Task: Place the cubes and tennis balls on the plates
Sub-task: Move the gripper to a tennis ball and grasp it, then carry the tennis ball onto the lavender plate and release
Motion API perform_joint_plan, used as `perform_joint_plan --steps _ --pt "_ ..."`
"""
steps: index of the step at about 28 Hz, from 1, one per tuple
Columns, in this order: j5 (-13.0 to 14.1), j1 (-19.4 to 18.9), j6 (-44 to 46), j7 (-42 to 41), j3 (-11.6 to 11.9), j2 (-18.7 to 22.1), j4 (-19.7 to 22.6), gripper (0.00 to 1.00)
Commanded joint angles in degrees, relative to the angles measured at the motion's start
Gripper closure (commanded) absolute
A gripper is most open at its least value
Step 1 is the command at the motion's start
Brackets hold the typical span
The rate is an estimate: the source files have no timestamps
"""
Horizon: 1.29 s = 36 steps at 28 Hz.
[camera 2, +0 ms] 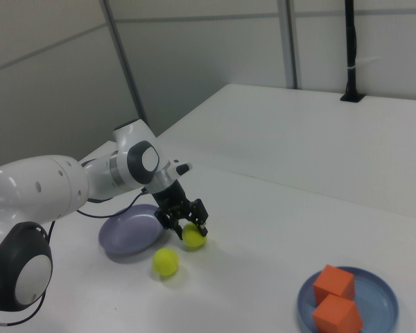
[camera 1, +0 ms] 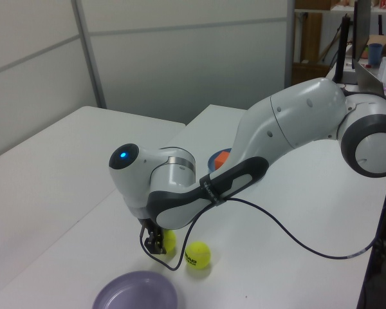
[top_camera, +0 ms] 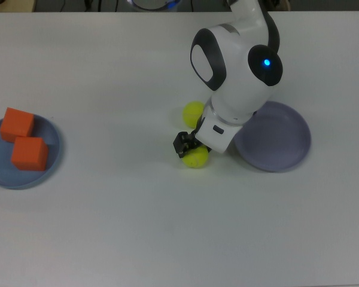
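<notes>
The arm reaches low over the white desk [top_camera: 107,227], and its end effector [camera 2: 184,223] is down at one of the two tennis balls, the near ball [top_camera: 195,157], with a dark finger [top_camera: 182,144] on the ball's left in the top view and the white wrist housing covering the other side. In the right view the black fingers [camera 2: 200,217] sit spread on either side of this ball [camera 2: 193,236], right against it, but I cannot tell whether they are actually pinching it or only straddling it; the ball looks to be resting on the desk. In the left view the same ball [camera 1: 168,240] peeks out just behind the fingertips. The second ball [top_camera: 193,112] lies on the desk just beyond, partly tucked under the arm in the top view; in the left view it [camera 1: 197,254] shows a black printed mark, and in the right view it [camera 2: 166,261] sits alone near the purple plate. That purple plate [top_camera: 284,143] is to the top view's right of the end effector, close by, with the arm overhanging its left rim. Well apart, at the top view's left edge, the blue plate [top_camera: 52,155] carries both orange cubes, one [top_camera: 17,124] behind the other [top_camera: 30,153], their corners nearly touching. In the right view the cubes [camera 2: 333,284] sit together on the blue plate [camera 2: 381,291].
</notes>
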State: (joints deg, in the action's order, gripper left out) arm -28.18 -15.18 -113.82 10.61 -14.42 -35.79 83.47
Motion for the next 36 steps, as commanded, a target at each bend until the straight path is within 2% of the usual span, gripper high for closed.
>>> perform_joint_plan --steps 1,6,10,13,20,22,24,26,36 --pt "-0.9 -0.8 -1.8 0.1 1.1 0.9 1.3 1.0" --pt "-0.6 -0.8 -1.9 0.2 0.5 1.0 0.6 1.0" --pt "-0.7 -1.1 -2.1 0.3 -2.8 1.2 -1.6 1.0" --pt "-0.9 -1.6 -2.0 1.2 -5.2 1.9 -1.7 1.0" --pt "-1.2 -6.0 -1.9 4.2 -5.4 2.7 -1.6 1.0" --pt "-1.3 -7.1 -1.8 4.8 -5.4 2.6 -1.5 0.56" --pt "-1.9 -7.3 -1.6 5.5 -5.4 2.7 -0.8 0.0" --pt "-3.0 -7.5 -1.5 7.2 -5.4 2.7 -0.6 0.0" --pt "-2.8 -7.6 0.7 9.5 -5.4 4.1 -0.8 0.0"
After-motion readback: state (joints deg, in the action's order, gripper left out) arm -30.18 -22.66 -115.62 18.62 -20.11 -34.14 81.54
